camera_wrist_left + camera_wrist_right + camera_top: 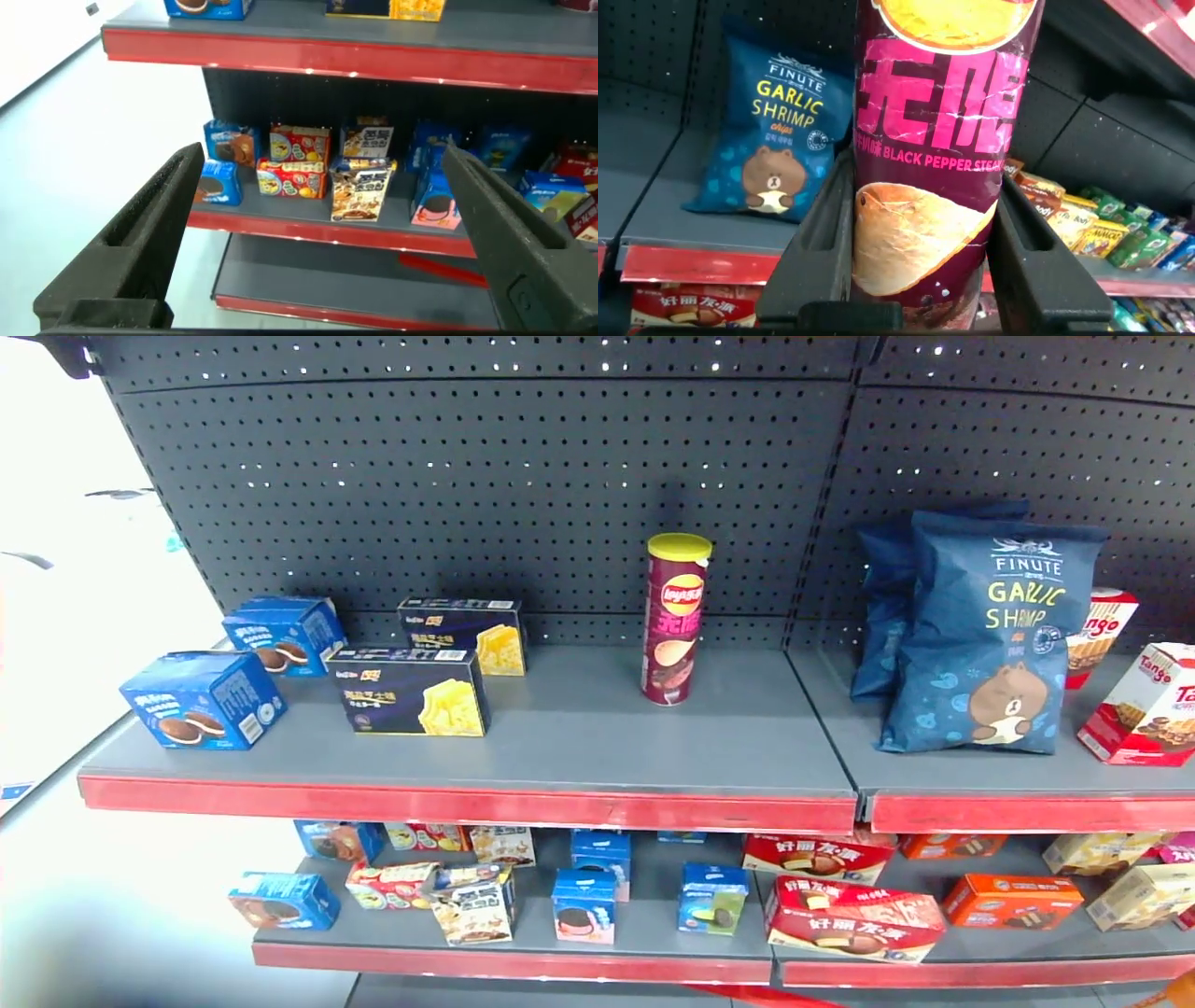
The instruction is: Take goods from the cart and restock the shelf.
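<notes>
So we're partway through the restock, as far as we can judge. One standing can [676, 621] of chips is already upright on the top shelf [579, 747], back near the pegboard wall [467, 476]. The right gripper [926, 215] is clamped around a second one, the held can [938, 103], with a finger on each side of it and the can upright. It sits out in front of the shelving, with the blue bag [771, 131] off behind it. The left gripper [320, 154] is spread wide with nothing in it, hanging in front of the lower shelf [308, 224]. So what's left is at least setting this can down, and we can't tell how much more there is to bring after that.

Room-wise it looks pretty comfy. There's a bare stretch between the dark boxes [415, 695] and the standing can, and another between that can and the blue bag. The whole front strip is open too. The blue boxes [201, 700] are way off at the left end and shouldn't matter.

Things we'd watch: the red front lip [467, 801], since a tall can set too close to it could tip off. The seam [822, 709] where the two shelf sections meet doesn't look like a great place for the base either. The slouching bag would be easy to nudge.
</notes>
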Tool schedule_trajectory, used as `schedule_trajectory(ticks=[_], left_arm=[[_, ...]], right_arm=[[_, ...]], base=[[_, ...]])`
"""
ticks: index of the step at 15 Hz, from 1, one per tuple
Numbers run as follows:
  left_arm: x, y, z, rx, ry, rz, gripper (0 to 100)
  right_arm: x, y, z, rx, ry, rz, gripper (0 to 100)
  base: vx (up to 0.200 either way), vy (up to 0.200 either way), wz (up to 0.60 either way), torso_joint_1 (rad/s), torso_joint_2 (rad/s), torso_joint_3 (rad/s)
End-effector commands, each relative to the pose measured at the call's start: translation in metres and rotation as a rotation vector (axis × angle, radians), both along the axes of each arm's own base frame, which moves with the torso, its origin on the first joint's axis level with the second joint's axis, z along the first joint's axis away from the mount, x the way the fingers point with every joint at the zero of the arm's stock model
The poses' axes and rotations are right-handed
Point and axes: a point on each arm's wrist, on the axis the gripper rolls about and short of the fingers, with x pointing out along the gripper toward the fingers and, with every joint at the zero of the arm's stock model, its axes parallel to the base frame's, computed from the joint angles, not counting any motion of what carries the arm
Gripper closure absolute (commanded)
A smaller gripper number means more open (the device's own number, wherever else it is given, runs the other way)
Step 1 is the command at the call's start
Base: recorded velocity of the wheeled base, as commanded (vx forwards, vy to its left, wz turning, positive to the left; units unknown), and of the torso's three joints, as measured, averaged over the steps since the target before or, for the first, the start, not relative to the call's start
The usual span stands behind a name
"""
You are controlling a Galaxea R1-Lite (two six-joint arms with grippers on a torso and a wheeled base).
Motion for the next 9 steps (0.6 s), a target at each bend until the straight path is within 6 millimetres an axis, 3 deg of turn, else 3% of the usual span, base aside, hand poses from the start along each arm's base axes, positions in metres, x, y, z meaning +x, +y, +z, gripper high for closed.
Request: schedule_trajectory(ticks=[1,6,9], left_arm=[[0.0002,0.0,-0.0001,0.0,0.002,0.0,0],[0.0002,0.0,-0.0001,-0.002,0.002,0.0,0],[0.0002,0.0,-0.0001,0.0,0.002,-0.001,0]], right_arm=[[0.0006,-0.0002,-0.002,0.001,0.007,-0.001,100],[0.0007,-0.0001,-0.0011,-0.002,0.006,0.003,100],[0.0007,-0.0001,-0.0011,-0.001,0.006,0.001,100]], base=[[0.0,0.0,0.0,0.144,-0.34,-0.203],[0.0,0.0,0.0,0.007,-0.01,-0.008],[0.2,0.0,0.0,-0.007,-0.01,0.007]])
